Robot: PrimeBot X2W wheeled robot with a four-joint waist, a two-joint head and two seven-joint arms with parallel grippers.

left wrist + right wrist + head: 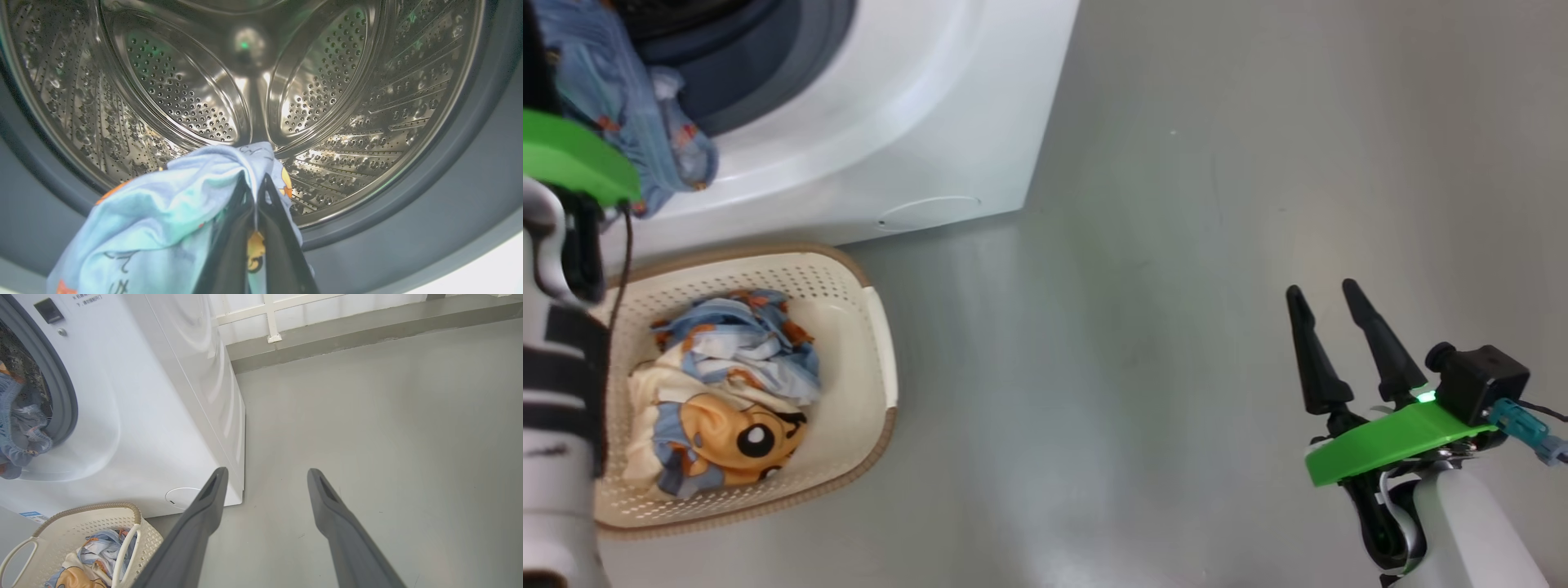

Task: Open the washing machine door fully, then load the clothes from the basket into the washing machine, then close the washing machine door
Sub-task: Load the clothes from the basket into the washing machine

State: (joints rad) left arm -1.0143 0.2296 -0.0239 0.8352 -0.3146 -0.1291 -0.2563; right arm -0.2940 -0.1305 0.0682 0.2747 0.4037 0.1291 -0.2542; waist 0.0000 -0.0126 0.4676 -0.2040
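A: State and place of the left gripper (256,183)?
B: Fingers pressed together, pinching a fold of a blue garment (163,212) at the tips; the gripper is held at the mouth of the washing machine (890,122), facing the steel drum (184,94); the garment drapes across the grey gasket (429,228) at the lower edge of the opening
A: And the right gripper (1323,292)?
B: Fingers spread, nothing between them; it hovers over grey floor (1176,286), well apart from the machine
A: Where are the other clothes (727,384)?
B: Bunched in the basket (854,282), blue and cream with an orange cartoon dog print; the basket stands on the floor just beside the machine's front, below the opening
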